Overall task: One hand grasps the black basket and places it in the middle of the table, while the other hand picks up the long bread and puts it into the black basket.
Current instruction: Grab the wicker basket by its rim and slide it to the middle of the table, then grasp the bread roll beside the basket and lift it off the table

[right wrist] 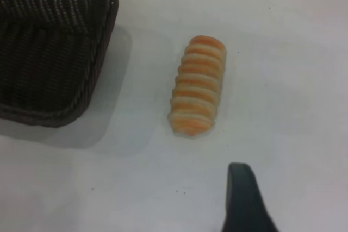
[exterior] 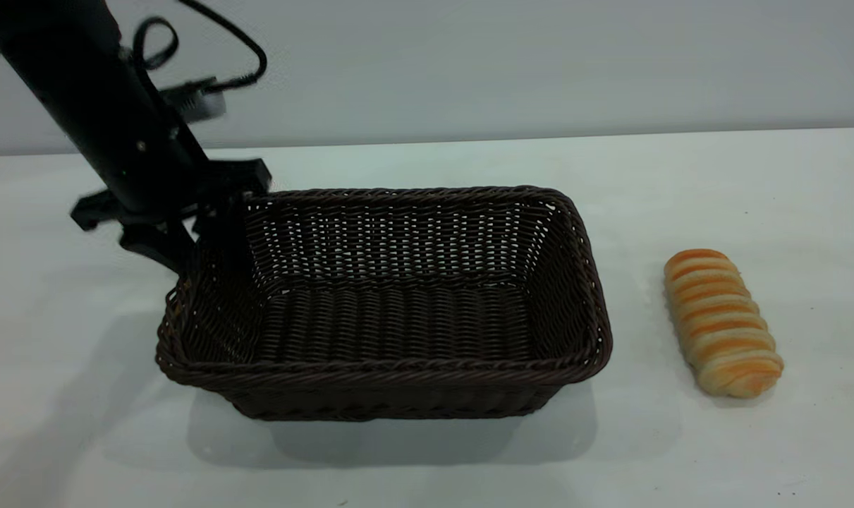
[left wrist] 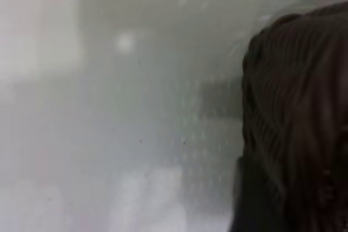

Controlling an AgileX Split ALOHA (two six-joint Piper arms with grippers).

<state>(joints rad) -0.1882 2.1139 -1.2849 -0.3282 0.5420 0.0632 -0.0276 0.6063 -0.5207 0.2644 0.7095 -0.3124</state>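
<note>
The black basket (exterior: pixel 398 310) stands mid-table, long side toward the exterior camera, with nothing inside it. My left gripper (exterior: pixel 211 236) is at its back left corner, opening at the braided rim. In the left wrist view the basket's woven wall (left wrist: pixel 299 112) fills one side, blurred. The long bread (exterior: pixel 721 321) lies on the table to the right of the basket, apart from it. The right wrist view shows the bread (right wrist: pixel 197 85) beside the basket's corner (right wrist: pixel 54 52). My right gripper hangs above the table short of the bread; only one finger (right wrist: pixel 242 196) shows, with nothing against it.
The white table (exterior: pixel 427 466) runs wide in front of the basket and to the right of the bread. A pale wall stands behind the table's far edge. The left arm and its looping cable (exterior: pixel 208 42) rise at the back left.
</note>
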